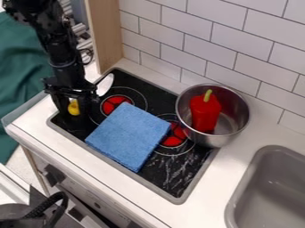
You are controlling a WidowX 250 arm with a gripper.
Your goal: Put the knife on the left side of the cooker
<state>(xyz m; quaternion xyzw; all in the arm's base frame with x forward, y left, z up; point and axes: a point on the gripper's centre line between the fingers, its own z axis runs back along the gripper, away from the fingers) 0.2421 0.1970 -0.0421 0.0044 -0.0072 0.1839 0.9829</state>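
Gripper is hanging over cooker's left end, presumably for placing; it is spread. Knife, apparently pale-bladed, is showing between its fingers.

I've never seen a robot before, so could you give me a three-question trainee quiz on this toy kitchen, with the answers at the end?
1. Name it: which red toy vegetable stands inside the metal pot?

2. True or false: the blue cloth lies inside the metal pot.

3. Choose one: which is nearer to the robot's pincer?
a) the blue cloth
b) the metal pot

Key:
1. A pepper, with a green stem.
2. False; it lies on the black cooker.
3. a
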